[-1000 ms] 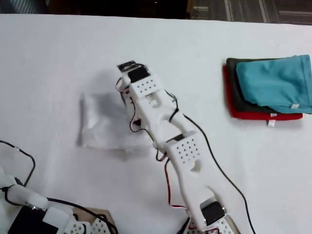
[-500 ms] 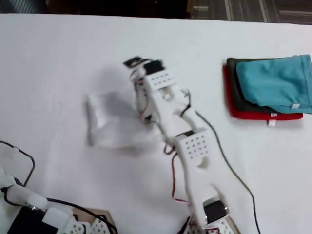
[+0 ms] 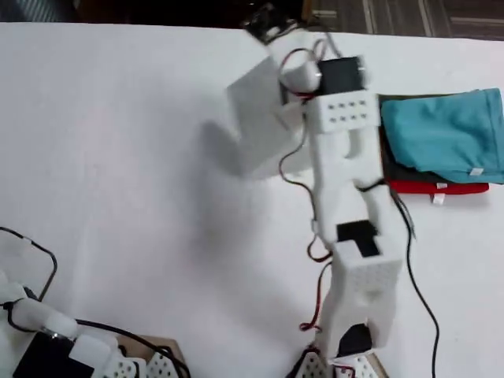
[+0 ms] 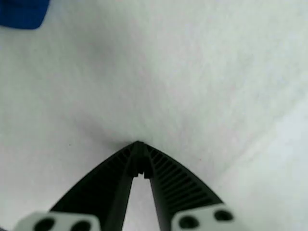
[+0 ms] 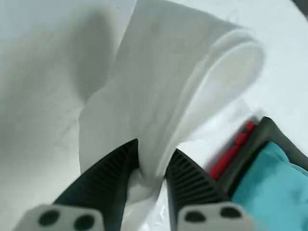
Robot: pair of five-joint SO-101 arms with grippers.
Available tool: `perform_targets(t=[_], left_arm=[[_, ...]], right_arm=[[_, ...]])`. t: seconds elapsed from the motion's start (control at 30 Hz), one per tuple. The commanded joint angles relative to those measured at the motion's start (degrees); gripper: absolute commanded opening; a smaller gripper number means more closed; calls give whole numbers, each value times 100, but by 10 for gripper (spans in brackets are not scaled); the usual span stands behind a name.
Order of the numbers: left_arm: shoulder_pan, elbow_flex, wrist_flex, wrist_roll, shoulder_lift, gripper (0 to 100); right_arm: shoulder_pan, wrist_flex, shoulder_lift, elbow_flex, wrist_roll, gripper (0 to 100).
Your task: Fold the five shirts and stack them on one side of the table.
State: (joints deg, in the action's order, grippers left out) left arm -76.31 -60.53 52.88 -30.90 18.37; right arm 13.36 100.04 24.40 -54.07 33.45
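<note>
A folded white shirt (image 3: 256, 118) hangs lifted above the table, held at one edge by my right gripper (image 3: 285, 85) near the far middle. In the right wrist view the black jaws of my right gripper (image 5: 150, 169) are shut on the white shirt (image 5: 178, 91). To its right lies a stack of folded shirts: teal (image 3: 445, 134) on top, a dark one (image 3: 376, 150) under it, red (image 3: 429, 187) at the bottom. My left gripper (image 4: 139, 171) rests shut over the bare white table (image 4: 192, 72), at the near left corner.
The left arm's base and cables (image 3: 47, 331) occupy the near left corner. The table's far edge (image 3: 118, 25) runs close behind the lifted shirt. A blue object (image 4: 21, 12) lies at the corner of the left wrist view.
My right gripper has lifted the white shirt off the table and carried it up and rightward toward the stack. The left arm has stayed still.
</note>
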Motion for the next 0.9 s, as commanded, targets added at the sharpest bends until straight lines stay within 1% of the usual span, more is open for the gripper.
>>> perform_targets(t=[0.0,0.2,0.3,0.5,0.67,0.87], left_arm=[[-53,-13,-97,70,35,28],[-44,-13,-97,70,35,28],[-44,-13,-97,70,35,28],[-44,-13,-97,70,35,28],[-35,-13,-97,70,35,28],[-35,-13,-97,70,35,28]], right_arm=[[-453,119,-778,-70,88,21],[-1270,119,-1051,-70,176,21],[-1648,110,-1033,-70,695,21],[-2431,-127,-1015,-97,1169,21],[-2905,-391,-1015,-79,1486,21],[-3248,-796,-848,-97,1873,21]])
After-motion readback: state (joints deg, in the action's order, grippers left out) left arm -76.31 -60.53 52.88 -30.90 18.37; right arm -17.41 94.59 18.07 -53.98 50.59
